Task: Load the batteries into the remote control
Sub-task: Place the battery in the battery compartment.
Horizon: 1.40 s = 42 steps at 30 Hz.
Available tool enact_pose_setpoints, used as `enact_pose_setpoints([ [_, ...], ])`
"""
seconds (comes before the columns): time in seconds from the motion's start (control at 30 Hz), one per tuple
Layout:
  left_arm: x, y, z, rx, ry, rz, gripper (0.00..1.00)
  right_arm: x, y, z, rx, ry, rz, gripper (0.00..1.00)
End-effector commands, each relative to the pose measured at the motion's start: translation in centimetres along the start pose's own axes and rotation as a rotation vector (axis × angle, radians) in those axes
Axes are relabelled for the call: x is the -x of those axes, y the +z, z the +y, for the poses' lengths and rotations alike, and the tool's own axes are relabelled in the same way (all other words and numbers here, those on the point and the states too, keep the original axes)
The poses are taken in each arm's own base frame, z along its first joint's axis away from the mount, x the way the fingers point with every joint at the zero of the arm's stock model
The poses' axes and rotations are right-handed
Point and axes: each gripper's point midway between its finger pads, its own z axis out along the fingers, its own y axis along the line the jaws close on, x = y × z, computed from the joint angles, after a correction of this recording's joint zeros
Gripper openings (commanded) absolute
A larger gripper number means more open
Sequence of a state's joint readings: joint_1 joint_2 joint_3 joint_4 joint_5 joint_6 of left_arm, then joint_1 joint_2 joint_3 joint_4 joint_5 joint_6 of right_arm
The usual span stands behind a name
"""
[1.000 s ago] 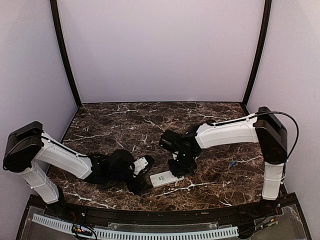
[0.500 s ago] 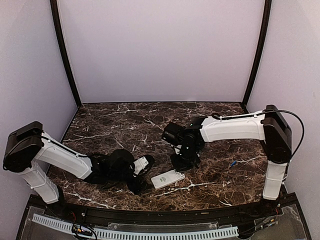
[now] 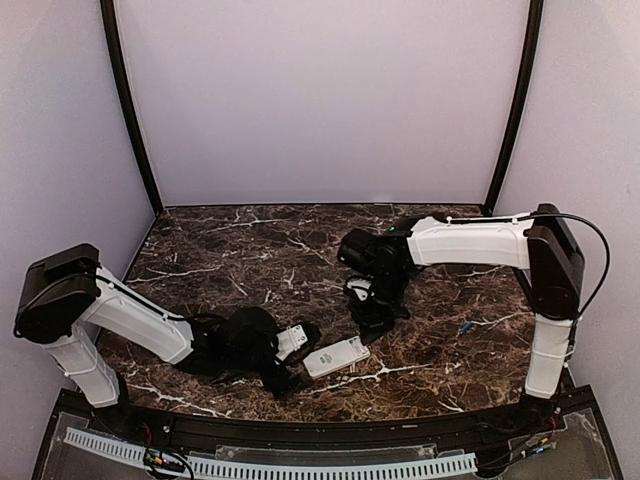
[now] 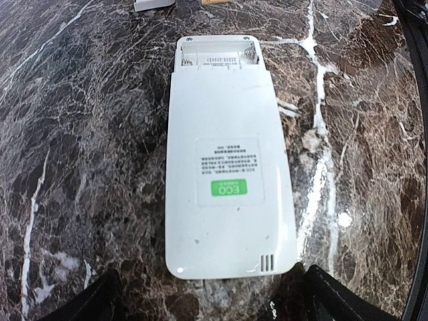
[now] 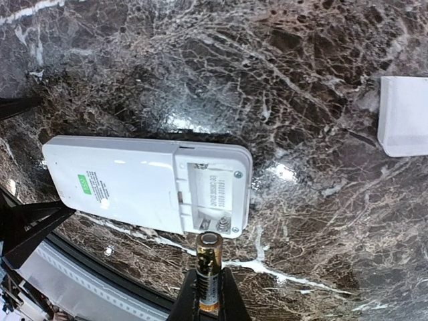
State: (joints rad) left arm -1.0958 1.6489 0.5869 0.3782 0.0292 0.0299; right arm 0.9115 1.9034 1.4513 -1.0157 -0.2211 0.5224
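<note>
Retreating from remote [image 3: 336, 356] — right claw [image 5: 208, 284], battery [image 5: 208, 257] pinched

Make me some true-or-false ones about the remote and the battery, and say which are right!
1. The remote lies with its back up. True.
2. The slot at its end already has two batteries in it. False: the slot is open and empty.
3. The right tool pinches a battery just off the remote's slot end. True.
4. The left tool is shut tight. False: it is open, its fingers wide apart by the remote's other end.
</note>
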Motion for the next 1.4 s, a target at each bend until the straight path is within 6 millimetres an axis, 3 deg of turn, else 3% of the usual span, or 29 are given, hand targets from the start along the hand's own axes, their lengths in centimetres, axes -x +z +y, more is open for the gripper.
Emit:
enact_pose_setpoints([
  [0.0,0.7,0.9,-0.3,-0.021,0.020,-0.020,0.93,-0.4,1.0,0.3,0.020,-0.025,0.091,0.00],
  [0.2,0.0,2.2,0.1,-0.001,0.009,0.019,0.91,-0.3,2.0,0.0,-0.005,-0.027,0.134,0.00],
  [0.7,-0.1,2.5,0.1,-0.039,-0.005,0.026,0.72,0.7,3.6,-0.3,-0.049,-0.057,0.184,0.00],
  [1.13,-0.2,2.8,0.1,-0.063,-0.012,0.028,0.68,2.0,5.2,0.2,-0.016,-0.032,0.149,0.00],
  [1.37,-0.3,3.1,0.1,-0.066,-0.010,0.042,0.68,2.6,5.1,0.5,0.006,-0.018,0.110,0.20],
])
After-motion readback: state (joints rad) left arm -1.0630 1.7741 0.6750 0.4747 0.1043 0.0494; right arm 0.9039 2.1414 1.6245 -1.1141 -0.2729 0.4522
